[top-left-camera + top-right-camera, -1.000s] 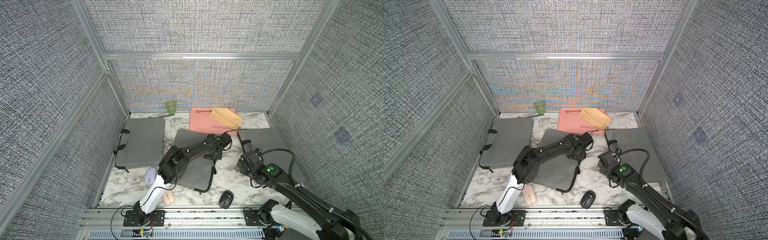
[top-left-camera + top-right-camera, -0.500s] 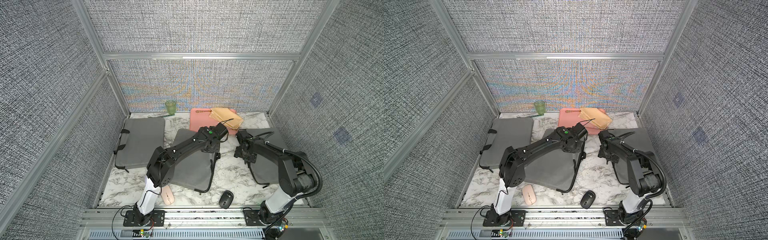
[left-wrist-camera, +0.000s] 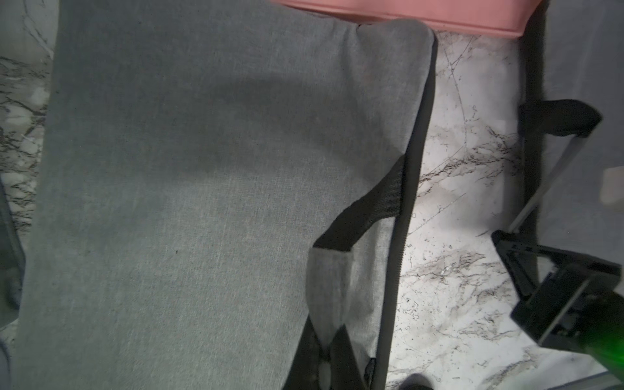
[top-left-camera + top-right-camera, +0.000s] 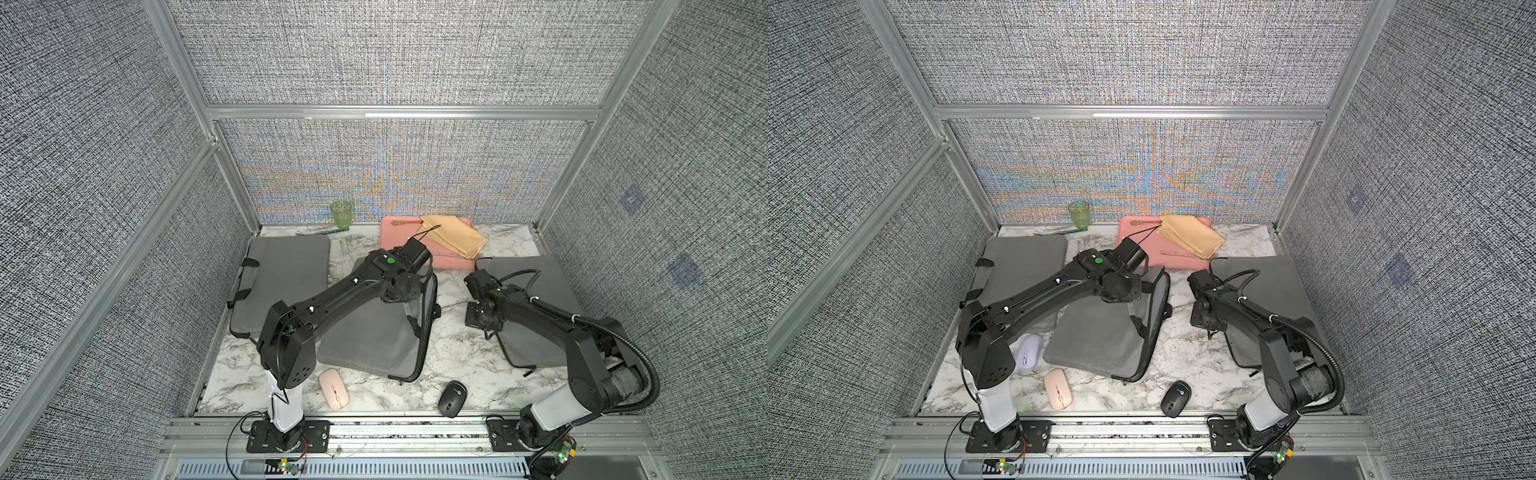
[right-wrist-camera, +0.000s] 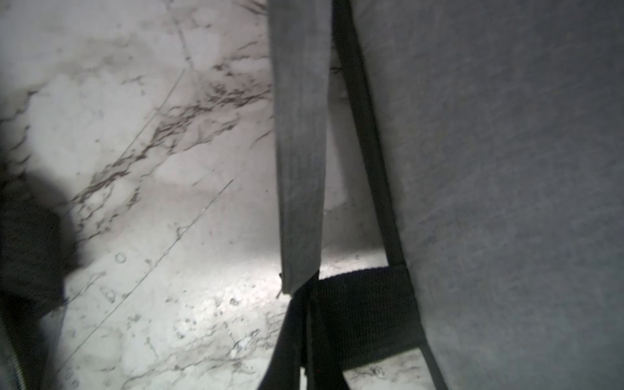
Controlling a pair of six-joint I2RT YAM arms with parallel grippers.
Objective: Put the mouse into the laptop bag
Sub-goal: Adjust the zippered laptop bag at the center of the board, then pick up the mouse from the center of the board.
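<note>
Your left fingers (image 3: pixel 347 364) clamped the middle laptop bag handle (image 3: pixel 329 273), your right fingers (image 5: pixel 285 351) the right bag strap (image 5: pixel 300 152); you needed to hold the mouth wide, the black mouse (image 4: pixel 452 398) lying on the near tabletop (image 4: pixel 457 353).

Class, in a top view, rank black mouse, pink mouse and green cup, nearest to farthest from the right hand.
1. Black mouse, at the front, nearest the right hand.
2. Pink mouse, front, on the robot's left side.
3. Green cup, against the back wall.
</note>
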